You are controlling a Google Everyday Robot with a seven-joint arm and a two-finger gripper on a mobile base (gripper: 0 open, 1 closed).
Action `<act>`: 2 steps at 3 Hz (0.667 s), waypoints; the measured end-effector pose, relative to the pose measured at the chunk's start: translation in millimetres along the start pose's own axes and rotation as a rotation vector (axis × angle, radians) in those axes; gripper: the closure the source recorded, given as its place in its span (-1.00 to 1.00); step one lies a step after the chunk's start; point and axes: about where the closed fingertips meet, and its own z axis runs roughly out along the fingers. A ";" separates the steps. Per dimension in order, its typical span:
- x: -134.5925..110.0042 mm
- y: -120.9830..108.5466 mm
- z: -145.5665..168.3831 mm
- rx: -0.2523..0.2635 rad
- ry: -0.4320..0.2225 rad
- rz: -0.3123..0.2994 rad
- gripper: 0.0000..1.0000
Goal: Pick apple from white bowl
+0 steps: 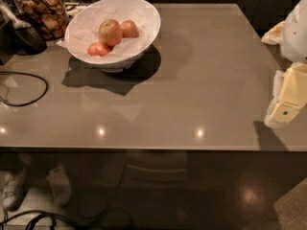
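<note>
Camera view looks down on a grey-brown bench [192, 80]. Near its far left corner stands the white bowl [146, 16], tilted toward the viewer. Inside it, the apple [110, 32], yellow-green with a red blush, rests against two smaller reddish apples [128, 28], one behind it and one in front. A glass jar of brown snacks [41, 11] sits at the far left corner, and a black cable [29, 92] loops by the left edge. The gripper [288, 99] hangs at the right edge, well apart from the bowl; it is fully open. The apple is likely firm, fairly heavy and smooth-skinned, so it may slip or roll. Grasping across its widest middle from above seems safest.
</note>
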 end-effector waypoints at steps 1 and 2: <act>0.0 0.0 0.0 0.000 0.000 0.000 -1.00; -21.0 -14.4 1.9 -0.032 -0.076 -0.027 -1.00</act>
